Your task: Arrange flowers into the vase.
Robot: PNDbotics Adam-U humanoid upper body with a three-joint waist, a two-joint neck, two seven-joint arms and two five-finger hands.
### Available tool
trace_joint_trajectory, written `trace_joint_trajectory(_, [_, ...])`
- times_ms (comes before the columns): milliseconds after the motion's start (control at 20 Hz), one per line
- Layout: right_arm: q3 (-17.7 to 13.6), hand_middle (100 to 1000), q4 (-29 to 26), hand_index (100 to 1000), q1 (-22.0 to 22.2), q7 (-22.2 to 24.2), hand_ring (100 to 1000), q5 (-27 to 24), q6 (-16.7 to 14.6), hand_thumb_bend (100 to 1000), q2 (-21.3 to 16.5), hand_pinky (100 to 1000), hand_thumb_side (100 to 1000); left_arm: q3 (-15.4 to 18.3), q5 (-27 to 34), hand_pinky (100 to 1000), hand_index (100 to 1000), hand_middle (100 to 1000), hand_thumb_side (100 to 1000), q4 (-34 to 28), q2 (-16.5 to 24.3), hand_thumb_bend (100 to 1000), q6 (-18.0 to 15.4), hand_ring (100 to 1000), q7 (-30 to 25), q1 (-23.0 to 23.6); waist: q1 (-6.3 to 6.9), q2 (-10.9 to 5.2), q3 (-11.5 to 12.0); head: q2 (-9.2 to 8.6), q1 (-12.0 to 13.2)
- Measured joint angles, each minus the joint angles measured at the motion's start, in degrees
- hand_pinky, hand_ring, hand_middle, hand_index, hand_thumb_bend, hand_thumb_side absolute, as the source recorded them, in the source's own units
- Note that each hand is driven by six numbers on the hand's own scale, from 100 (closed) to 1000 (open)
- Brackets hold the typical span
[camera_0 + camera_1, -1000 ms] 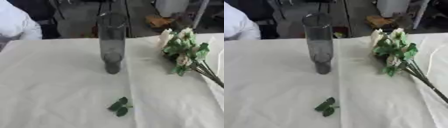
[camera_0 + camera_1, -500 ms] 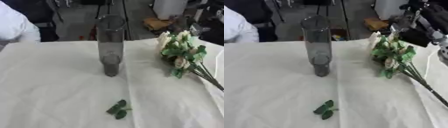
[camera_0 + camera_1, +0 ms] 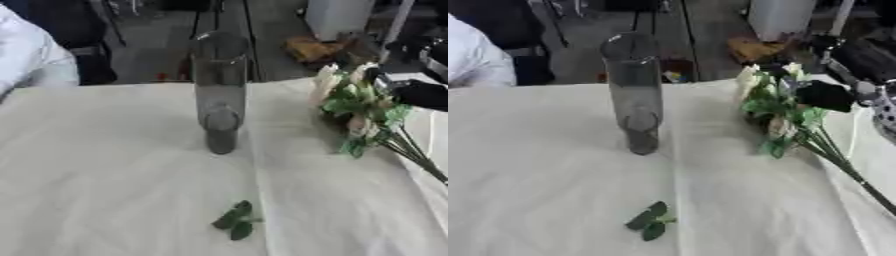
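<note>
Since earlier, right hand [image 3: 822, 95] has descended to above the flowers [image 3: 779, 112]; finger state cannot be determined. Vase [image 3: 634, 90] stands upright, left of them on the table [image 3: 535, 190].

the vase [image 3: 219, 90] is clear glass with a smoky grey tint, darker toward its base. the flowers [image 3: 776, 107] show cream-white and pale pink blooms among bright green leaves, on dark green stems. a loose sprig of leaves [image 3: 234, 221] is deep green. the tabletop [image 3: 105, 190] wears a plain off-white cloth, unpatterned. the right robot hand [image 3: 824, 95] is black with silver parts.
</note>
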Motion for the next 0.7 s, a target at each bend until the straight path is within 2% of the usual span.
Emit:
trace_joint_trajectory(50, [-0.40,925,-0.04,1000,0.28,0.82,996,0.00,0.50,470,-0.01,869,844,0.00,0.01,869,1000,954,1000,0.00,0.00,332,0.00,981,-0.01,0.00,0.00,-0.04,-0.06,-0.01,0.01])
trace_joint_trajectory(100, [-0.90,913,-0.25,1000,0.50,1.74,999,0.00,1.16,517,-0.05,880,768,0.00,0.02,869,1000,953,1000,0.00,0.00,330,0.01,982,-0.01,0.00,0.00,-0.05,-0.24,-0.05,0.02])
trace_joint_trajectory(150, [-1.40,912,-0.50,1000,0.78,2.62,997,0.00,1.80,520,-0.14,879,754,-0.02,0.03,869,1000,953,1000,0.00,0.00,329,0.01,983,-0.01,0.00,0.00,-0.06,-0.39,-0.19,0.03])
trace_joint_trajectory(200, [-1.87,908,-0.72,1000,1.02,3.46,992,0.00,2.51,528,-0.22,876,670,-0.06,0.04,869,1000,953,1000,0.00,0.00,328,0.01,984,-0.01,0.00,0.02,-0.07,-0.58,-0.26,0.04])
trace_joint_trajectory(300, [-2.73,909,-1.10,1000,1.81,5.21,991,-0.09,3.93,526,-0.57,876,613,-0.20,0.08,869,1000,952,1000,0.00,0.00,327,0.01,985,-0.01,0.00,0.04,-0.09,-0.93,-0.47,0.04])
trace_joint_trajectory(500, [-4.40,916,-2.19,1000,3.48,8.74,977,-0.31,6.61,525,-0.98,859,565,-0.29,0.22,869,1000,951,1000,0.00,0.00,323,0.04,986,0.02,0.00,0.16,-0.09,-1.32,-0.69,0.07])
trace_joint_trajectory(700, [-5.93,906,-3.16,986,5.57,12.20,963,-0.28,7.99,491,-1.06,843,569,-0.29,0.24,869,1000,949,1000,0.00,0.00,319,0.12,986,0.10,0.00,0.19,-0.09,-1.58,-0.87,0.07])
